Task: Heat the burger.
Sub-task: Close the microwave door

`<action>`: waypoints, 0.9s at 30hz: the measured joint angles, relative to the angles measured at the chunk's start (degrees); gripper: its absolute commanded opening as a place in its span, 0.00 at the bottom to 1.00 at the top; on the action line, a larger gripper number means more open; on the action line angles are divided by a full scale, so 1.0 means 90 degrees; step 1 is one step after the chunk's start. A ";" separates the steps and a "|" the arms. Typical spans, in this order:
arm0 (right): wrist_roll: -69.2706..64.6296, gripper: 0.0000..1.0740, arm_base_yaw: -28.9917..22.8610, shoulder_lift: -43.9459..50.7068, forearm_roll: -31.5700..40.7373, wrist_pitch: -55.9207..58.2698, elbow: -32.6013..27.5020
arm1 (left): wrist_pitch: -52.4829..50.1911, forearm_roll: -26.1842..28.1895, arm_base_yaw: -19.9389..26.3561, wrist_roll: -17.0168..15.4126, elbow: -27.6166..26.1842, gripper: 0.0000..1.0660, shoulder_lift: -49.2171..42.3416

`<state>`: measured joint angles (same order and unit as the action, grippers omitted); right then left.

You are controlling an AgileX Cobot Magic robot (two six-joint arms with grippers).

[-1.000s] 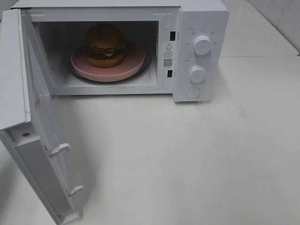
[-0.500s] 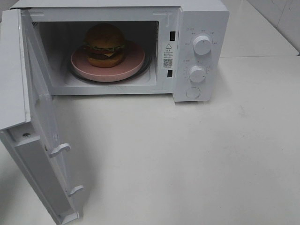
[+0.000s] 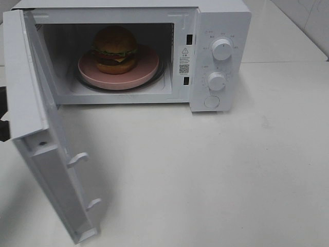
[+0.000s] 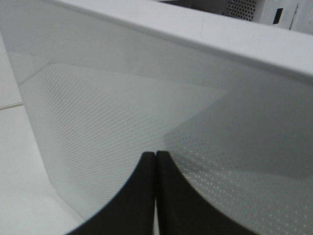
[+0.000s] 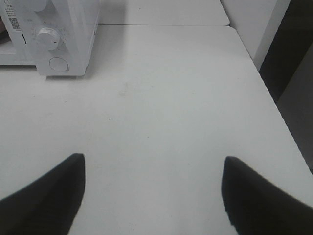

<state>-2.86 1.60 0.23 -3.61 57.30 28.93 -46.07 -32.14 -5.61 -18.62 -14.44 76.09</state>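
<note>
standing open at near left, the microwave door edges broad free table rightward. left pincer closed by the door's face; right pincer wide, empty.

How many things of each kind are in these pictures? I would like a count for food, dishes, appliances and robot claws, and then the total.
Food: 1, the burger
Dishes: 1, the pink plate
Appliances: 1, the microwave, door open
Claws: 2, the left claw, shut, and the right claw, open
Total: 5
</note>
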 measured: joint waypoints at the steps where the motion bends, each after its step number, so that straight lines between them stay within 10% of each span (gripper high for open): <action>1: 0.0000 0.71 0.0000 0.0000 0.0000 0.0000 0.0000 | 0.0000 0.0000 0.0000 0.0000 0.0000 0.00 0.0000; 14: 0.0000 0.71 0.0000 0.0000 0.0000 0.0000 0.0000 | -0.0076 0.0834 -0.1152 0.0064 -0.0586 0.00 0.0770; 27: 0.0000 0.71 0.0000 0.0000 0.0000 0.0000 0.0000 | -0.0089 0.2744 -0.2591 0.0974 -0.1477 0.00 0.1649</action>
<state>-2.86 1.60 0.23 -3.61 57.30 28.93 -46.87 -7.45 -28.93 -9.85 -27.73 90.93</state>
